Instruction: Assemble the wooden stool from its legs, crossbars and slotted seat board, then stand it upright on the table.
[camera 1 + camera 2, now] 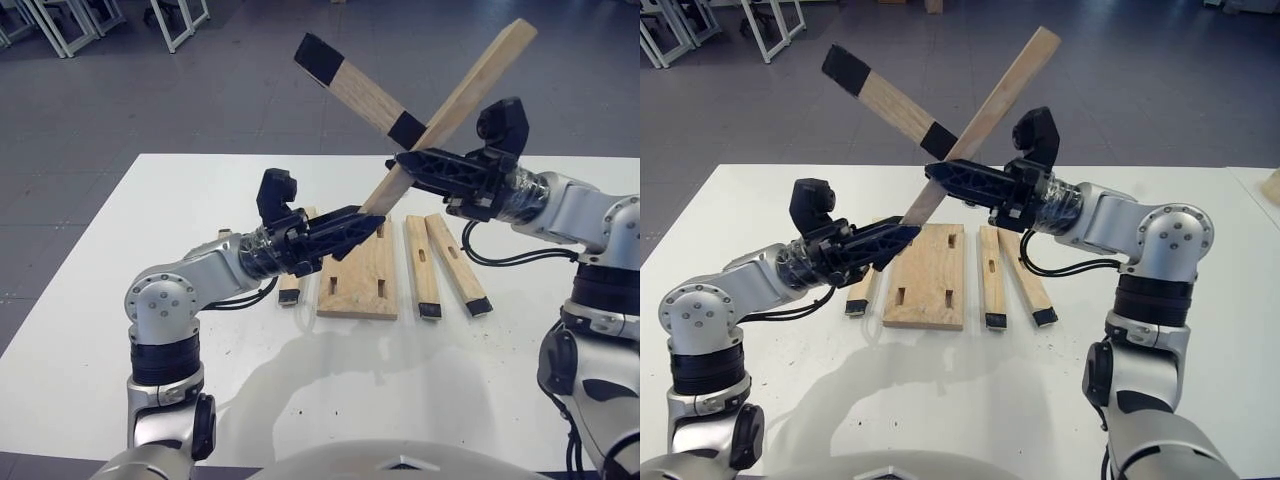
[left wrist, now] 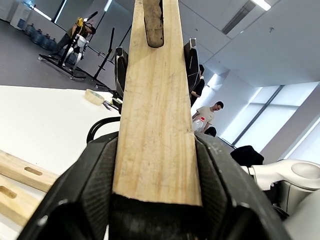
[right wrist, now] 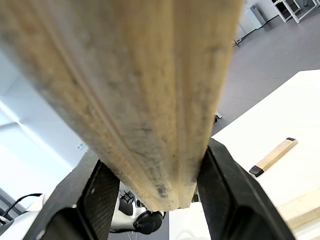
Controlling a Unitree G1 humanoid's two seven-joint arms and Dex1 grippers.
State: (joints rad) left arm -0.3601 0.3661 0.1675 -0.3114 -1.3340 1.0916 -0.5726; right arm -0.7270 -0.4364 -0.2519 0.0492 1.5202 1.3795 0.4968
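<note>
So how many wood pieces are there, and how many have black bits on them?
Sticks with black bits: 6
Slotted seat board: 1
Total: 7

floor [image 1: 200, 90]: grey | table [image 1: 120, 230]: white | metal frames [image 1: 60, 30] (white, far left) | ceiling strip light [image 2: 260, 4] | windows [image 2: 285, 115]
</note>
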